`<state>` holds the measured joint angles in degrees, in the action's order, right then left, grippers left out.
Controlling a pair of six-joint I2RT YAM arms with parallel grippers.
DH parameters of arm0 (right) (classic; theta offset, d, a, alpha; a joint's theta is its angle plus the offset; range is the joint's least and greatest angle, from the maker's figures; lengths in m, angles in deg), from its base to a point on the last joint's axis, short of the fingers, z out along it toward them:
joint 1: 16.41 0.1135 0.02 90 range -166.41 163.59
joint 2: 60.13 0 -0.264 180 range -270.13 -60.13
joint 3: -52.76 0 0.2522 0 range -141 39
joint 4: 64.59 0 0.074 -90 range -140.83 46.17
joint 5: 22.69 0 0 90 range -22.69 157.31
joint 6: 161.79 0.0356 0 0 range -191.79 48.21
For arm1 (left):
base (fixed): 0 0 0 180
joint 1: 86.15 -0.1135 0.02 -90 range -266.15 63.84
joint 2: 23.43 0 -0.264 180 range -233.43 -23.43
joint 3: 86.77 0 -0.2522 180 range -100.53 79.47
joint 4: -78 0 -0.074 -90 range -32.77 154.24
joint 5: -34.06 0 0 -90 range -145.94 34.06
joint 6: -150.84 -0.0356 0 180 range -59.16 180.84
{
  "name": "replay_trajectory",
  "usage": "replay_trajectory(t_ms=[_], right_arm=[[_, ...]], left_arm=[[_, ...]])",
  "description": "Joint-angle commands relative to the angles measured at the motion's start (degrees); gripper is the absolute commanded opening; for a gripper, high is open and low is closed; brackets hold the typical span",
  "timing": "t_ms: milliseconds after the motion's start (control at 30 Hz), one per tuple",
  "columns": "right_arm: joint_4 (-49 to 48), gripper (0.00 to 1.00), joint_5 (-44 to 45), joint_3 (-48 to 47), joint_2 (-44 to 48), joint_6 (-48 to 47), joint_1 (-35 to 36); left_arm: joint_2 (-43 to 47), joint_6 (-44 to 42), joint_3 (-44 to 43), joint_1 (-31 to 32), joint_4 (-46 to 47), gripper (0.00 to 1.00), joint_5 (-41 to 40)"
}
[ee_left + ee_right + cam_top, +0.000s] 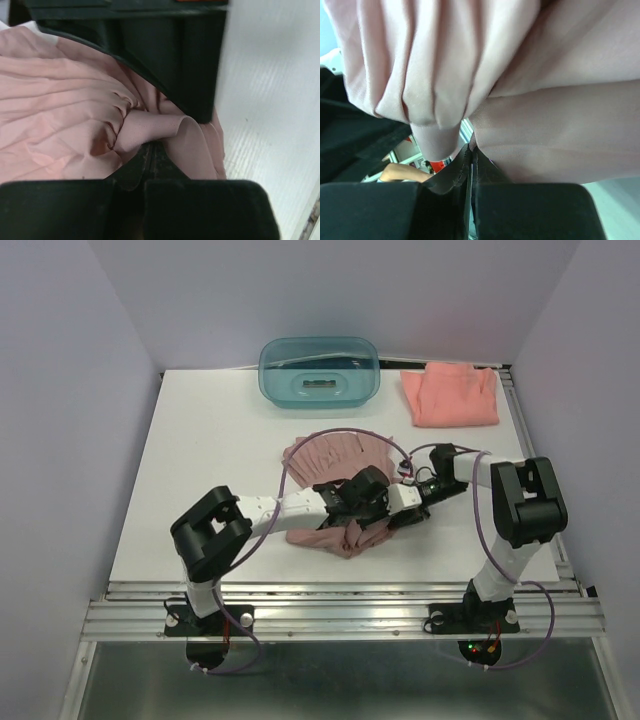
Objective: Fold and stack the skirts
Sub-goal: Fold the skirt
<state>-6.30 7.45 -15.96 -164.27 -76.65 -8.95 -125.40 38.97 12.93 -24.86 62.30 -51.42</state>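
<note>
The mauve-pink pleated skirt [335, 455] lies bunched in the middle of the table. My left gripper [365, 502] and my right gripper [392, 502] meet over its near right part. The left wrist view shows my left gripper [150, 145] shut on a fold of the mauve skirt [60, 115]. The right wrist view shows my right gripper [471, 149] shut on the mauve skirt's edge [560, 125], with cloth hanging over it. The coral-salmon skirt [450, 396] lies folded at the far right of the table.
A translucent teal tub [319, 371] stands at the far middle of the white table [200, 460]. Purple cables loop over the skirt and beside the right arm. A metal rail runs along the near edge.
</note>
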Motion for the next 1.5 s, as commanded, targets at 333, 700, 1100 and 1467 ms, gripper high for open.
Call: replay_trajectory(t_ms=[333,700,1100,1467], right_arm=[[-0.1,0.66,-3.5,1.3,6.1,0.6,-4.9],[-3.4,0.61,-3.3,1.3,1.2,4.2,-4.9],[-6.1,0.43,-2.8,0.1,-2.6,4.7,-1.7],[-5.8,0.01,-1.1,0.8,-0.9,2.3,-1.1]], left_arm=[[0.3,2.4,1.1,-2.1,6.8,0.05,13.2],[-0.9,3.1,0.7,-2.1,7.4,0.16,14.6],[-0.9,2.9,-0.1,-2.1,6.7,0.24,14.6],[15.9,1.4,-1.6,-15.3,-11.2,0.69,23.7]])
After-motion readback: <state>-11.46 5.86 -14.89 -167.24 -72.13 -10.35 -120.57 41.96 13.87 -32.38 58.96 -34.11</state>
